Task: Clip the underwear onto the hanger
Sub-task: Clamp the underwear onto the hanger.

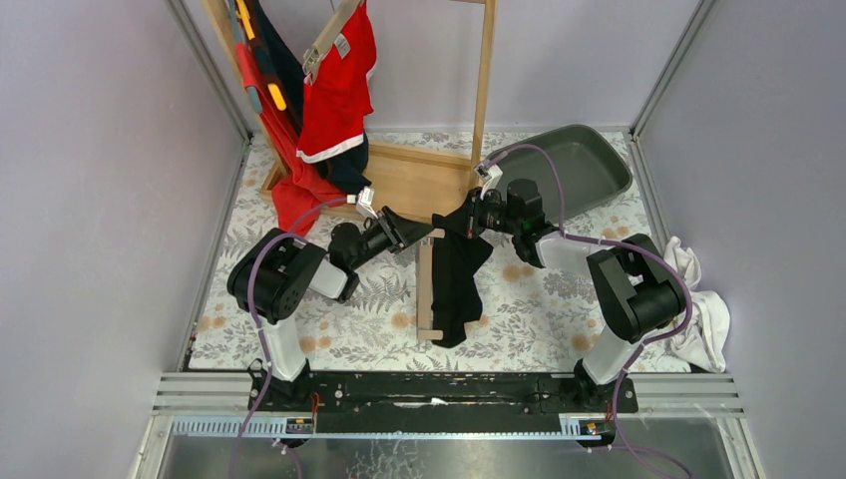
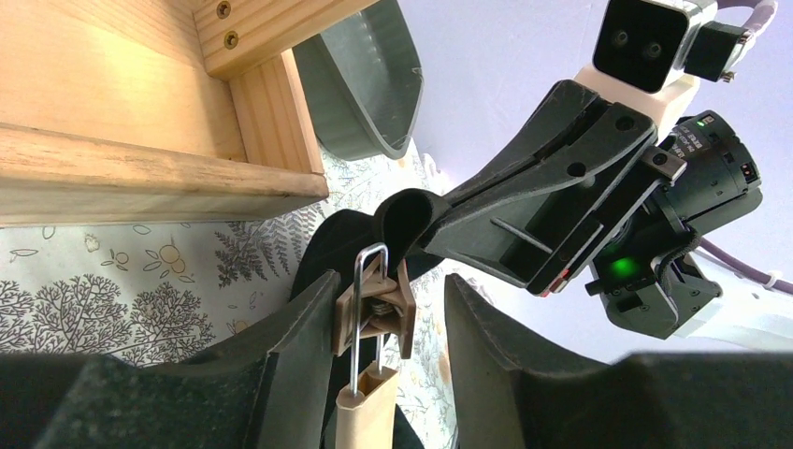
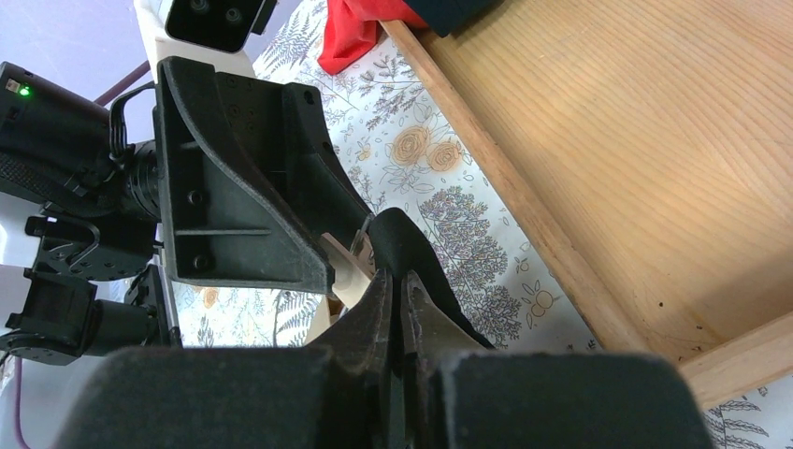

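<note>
Black underwear [image 1: 456, 271] lies alongside a beige hanger bar [image 1: 427, 294] in the middle of the table. In the left wrist view the hanger's brown clip [image 2: 379, 304] sits between the fingers of my left gripper [image 2: 391, 285]. That gripper is open: one finger rests against the clip's side and the other stands apart from it. A fold of the underwear [image 2: 407, 220] rises just behind the clip. My right gripper [image 3: 395, 281] is shut on that fold of black cloth [image 3: 416, 253], right beside the clip and the bar [image 3: 346, 273].
A wooden rack base [image 1: 419, 180] stands just behind both grippers. Red and dark garments [image 1: 334, 95] hang from its frame at the back left. A grey tub [image 1: 579, 165] sits at the back right, and white cloths [image 1: 703, 319] lie at the right edge.
</note>
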`<action>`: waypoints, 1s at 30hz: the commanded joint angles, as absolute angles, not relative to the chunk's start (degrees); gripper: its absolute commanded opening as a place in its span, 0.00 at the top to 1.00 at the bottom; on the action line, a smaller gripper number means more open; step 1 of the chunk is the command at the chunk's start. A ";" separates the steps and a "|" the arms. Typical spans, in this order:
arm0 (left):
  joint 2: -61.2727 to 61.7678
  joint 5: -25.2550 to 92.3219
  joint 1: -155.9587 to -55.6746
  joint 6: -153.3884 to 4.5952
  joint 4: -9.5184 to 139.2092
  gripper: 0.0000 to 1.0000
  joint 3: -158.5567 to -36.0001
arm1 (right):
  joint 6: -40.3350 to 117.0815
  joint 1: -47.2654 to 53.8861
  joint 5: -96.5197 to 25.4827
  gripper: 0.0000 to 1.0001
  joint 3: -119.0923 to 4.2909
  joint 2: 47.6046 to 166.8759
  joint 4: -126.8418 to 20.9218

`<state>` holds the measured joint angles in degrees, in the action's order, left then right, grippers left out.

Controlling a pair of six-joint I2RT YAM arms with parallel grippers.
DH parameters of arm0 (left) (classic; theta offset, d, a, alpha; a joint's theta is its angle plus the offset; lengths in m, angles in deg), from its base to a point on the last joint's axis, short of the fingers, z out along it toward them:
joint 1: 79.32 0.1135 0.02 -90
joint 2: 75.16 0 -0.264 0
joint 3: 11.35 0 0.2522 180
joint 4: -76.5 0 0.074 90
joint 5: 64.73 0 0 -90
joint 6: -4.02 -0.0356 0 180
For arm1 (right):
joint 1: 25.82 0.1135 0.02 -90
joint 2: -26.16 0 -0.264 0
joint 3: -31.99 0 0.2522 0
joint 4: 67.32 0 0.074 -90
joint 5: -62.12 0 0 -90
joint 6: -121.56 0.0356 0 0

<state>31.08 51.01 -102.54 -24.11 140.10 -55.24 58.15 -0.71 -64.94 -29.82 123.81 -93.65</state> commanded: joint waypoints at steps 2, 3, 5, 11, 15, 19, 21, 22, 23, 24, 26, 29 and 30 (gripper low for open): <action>31.22 51.24 -102.74 -25.01 144.32 0.55 -55.13 | 56.74 -0.97 -63.38 1.00 -31.75 121.72 -93.96; 30.87 51.02 -102.56 -25.17 144.23 0.54 -54.66 | 56.43 -1.02 -62.70 1.00 -31.79 121.71 -93.47; 29.55 50.27 -101.70 -25.68 143.71 0.54 -53.45 | 56.37 -1.31 -61.63 1.00 -31.70 121.70 -92.86; 25.04 48.99 -99.03 -27.71 140.67 0.53 -50.04 | 54.07 -1.77 -59.14 1.00 -33.69 121.79 -90.34; 22.15 48.01 -98.59 -29.76 137.15 0.53 -49.28 | 52.22 -2.38 -58.30 1.00 -37.69 123.97 -87.56; 18.84 46.06 -98.07 -31.04 134.74 0.53 -47.30 | 52.07 -2.83 -57.81 1.00 -39.73 125.92 -87.33; 16.74 45.26 -97.95 -32.40 132.03 0.51 -46.60 | 51.35 -3.01 -57.17 1.00 -41.27 127.05 -86.34; 15.74 44.88 -97.95 -32.95 130.87 0.50 -46.15 | 51.00 -3.07 -56.81 1.00 -42.27 127.79 -85.73; 14.79 44.61 -97.91 -33.39 130.02 0.49 -45.58 | 50.65 -3.18 -56.58 1.00 -43.17 128.58 -85.13; 13.77 44.48 -97.95 -33.63 129.64 0.47 -44.65 | 50.60 -3.22 -56.38 1.00 -44.25 129.36 -84.70; 12.11 43.98 -97.95 -34.00 129.18 0.44 -43.14 | 50.59 -3.37 -56.04 1.00 -45.94 131.01 -84.32; 10.37 43.75 -97.95 -35.05 127.38 0.41 -42.07 | 51.77 -3.66 -54.84 1.00 -48.86 133.32 -84.19; 10.15 43.95 -97.95 -35.08 127.19 0.41 -41.73 | 52.08 -3.81 -54.19 0.99 -49.97 134.06 -83.66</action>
